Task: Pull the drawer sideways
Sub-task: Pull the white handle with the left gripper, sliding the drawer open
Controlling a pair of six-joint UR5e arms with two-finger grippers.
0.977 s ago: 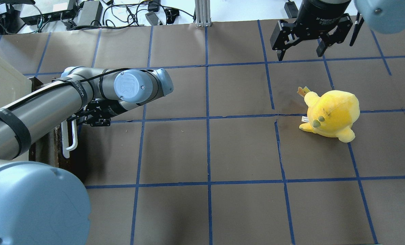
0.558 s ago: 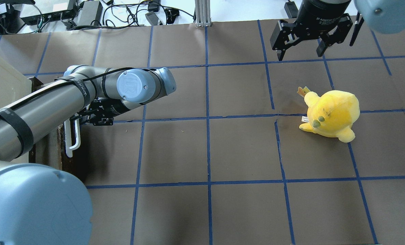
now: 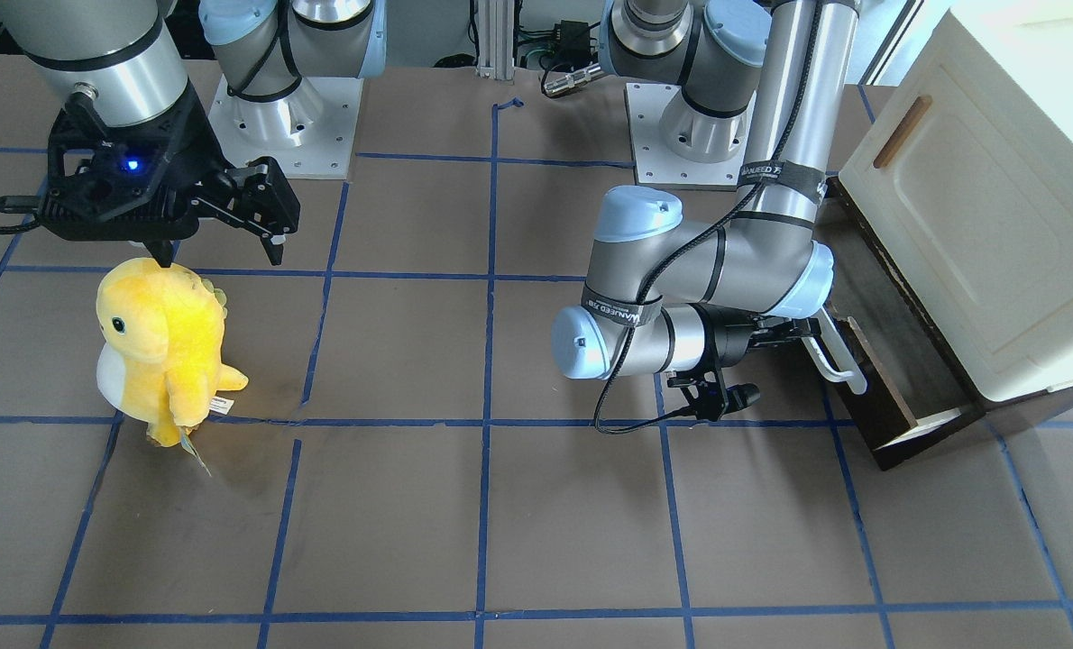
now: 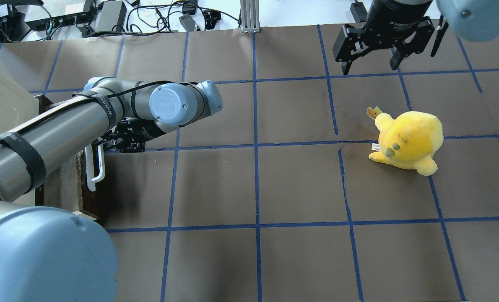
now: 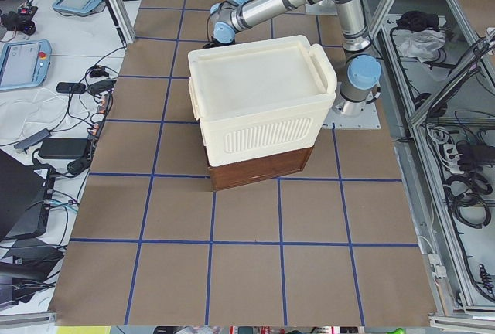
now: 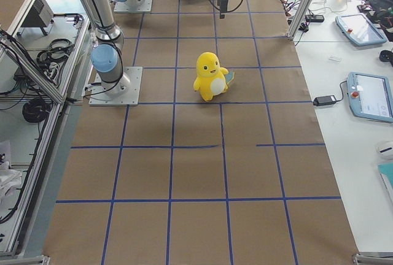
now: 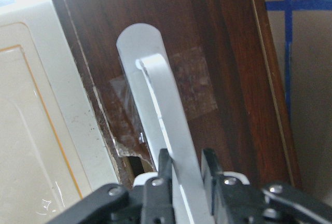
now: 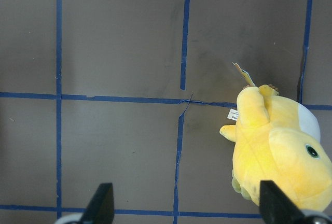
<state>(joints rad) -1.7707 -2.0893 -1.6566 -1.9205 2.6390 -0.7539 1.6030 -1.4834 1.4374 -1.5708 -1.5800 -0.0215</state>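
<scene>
The drawer [image 7: 233, 53] front is dark brown wood, smooth with a light shine, and a patch of clear tape [image 7: 199, 86] sticks on it. Its handle [image 7: 168, 110] is smooth white plastic. The cabinet [image 5: 255, 79] looks like cream matt plastic. The table [image 4: 300, 184] wears matt brown paper. The toy [image 4: 409, 140] is soft yellow plush.

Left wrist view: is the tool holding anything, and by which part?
Yes. The left tool is shut on the white bar handle of the drawer, one finger on each side of the bar, short of its rounded end.
</scene>
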